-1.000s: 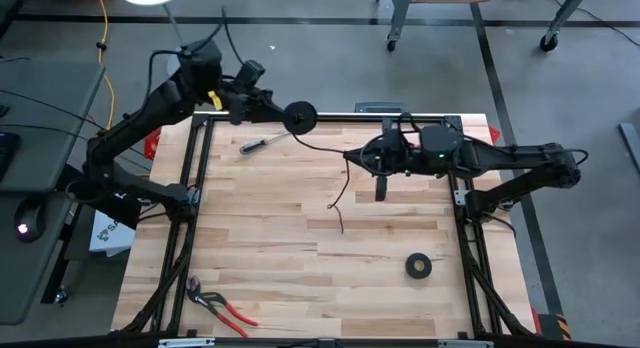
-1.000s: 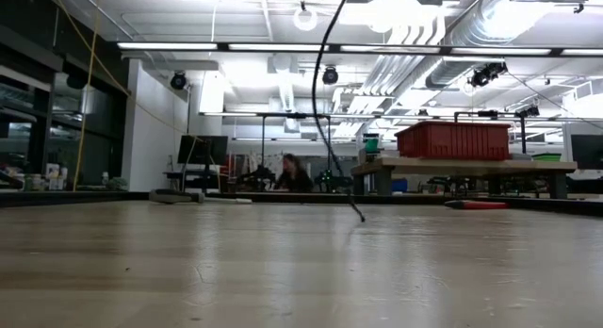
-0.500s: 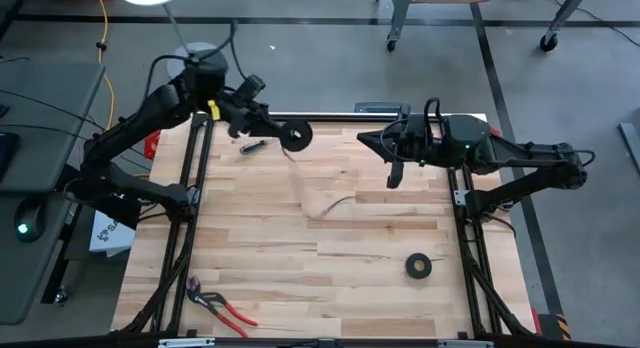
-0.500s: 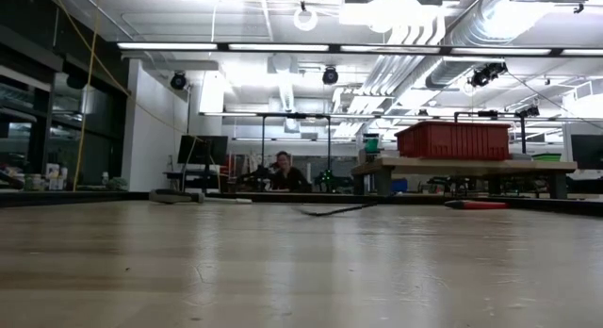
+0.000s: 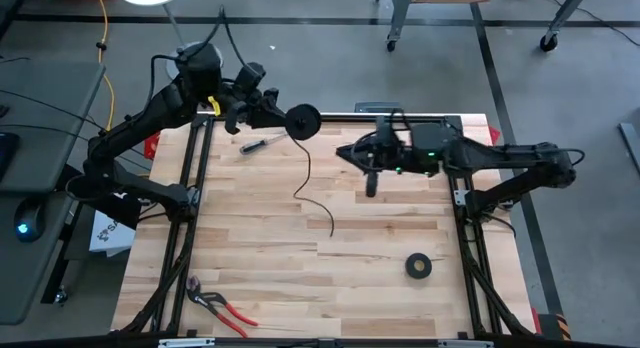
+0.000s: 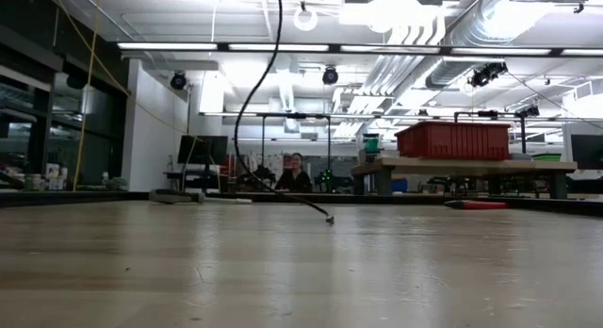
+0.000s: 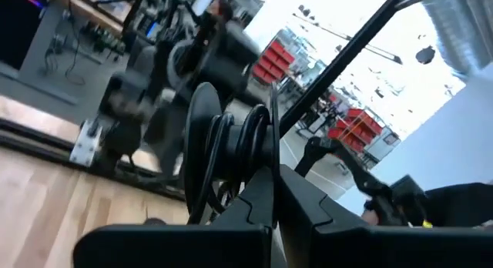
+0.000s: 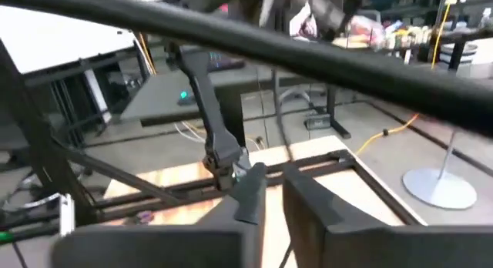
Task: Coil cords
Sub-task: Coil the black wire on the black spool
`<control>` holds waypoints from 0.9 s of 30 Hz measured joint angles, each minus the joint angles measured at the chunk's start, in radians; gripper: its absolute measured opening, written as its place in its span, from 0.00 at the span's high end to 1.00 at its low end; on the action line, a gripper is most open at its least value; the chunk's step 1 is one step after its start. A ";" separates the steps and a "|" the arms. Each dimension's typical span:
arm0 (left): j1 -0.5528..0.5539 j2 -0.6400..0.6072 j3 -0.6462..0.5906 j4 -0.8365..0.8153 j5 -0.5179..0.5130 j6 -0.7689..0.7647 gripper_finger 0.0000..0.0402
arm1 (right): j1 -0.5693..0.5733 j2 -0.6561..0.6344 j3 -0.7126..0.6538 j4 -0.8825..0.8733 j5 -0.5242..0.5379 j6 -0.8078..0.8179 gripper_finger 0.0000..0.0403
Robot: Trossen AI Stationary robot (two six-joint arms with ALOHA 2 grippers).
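Mid-winding: left gripper [image 5: 285,116] clamps the coiled cords [image 5: 301,119] at the far edge, tail dangling. Right gripper [image 5: 371,184], slightly parted, holds nothing; next it must catch that tail.

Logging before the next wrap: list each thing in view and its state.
cord: part coiled in left gripper, tail hanging to the table
left gripper: shut on the coil
right gripper: slightly open, empty, above the table
tape roll: flat
pliers: lying open
screwdriver: lying flat
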 joint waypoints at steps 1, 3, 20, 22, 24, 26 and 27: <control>0.000 0.000 0.000 0.011 0.000 0.000 1.00 | -0.002 0.023 0.000 0.023 -0.002 -0.003 0.86; 0.000 0.001 0.000 0.023 0.000 0.005 1.00 | -0.001 0.075 0.000 0.090 0.010 -0.035 0.78; 0.001 -0.004 0.000 0.043 -0.022 0.009 1.00 | -0.025 0.218 0.000 0.322 0.187 -0.084 0.52; 0.001 -0.004 0.000 0.062 -0.022 0.004 1.00 | -0.036 0.221 0.000 0.320 0.157 -0.045 0.52; 0.001 -0.004 0.000 0.091 -0.022 0.009 1.00 | -0.039 0.233 0.000 0.322 0.138 -0.044 0.52; 0.001 -0.004 0.000 0.112 -0.023 0.016 1.00 | -0.036 0.242 0.000 0.313 0.122 -0.053 0.52; 0.001 -0.004 0.000 0.121 -0.023 0.015 1.00 | -0.036 0.250 0.000 0.319 0.107 -0.054 0.52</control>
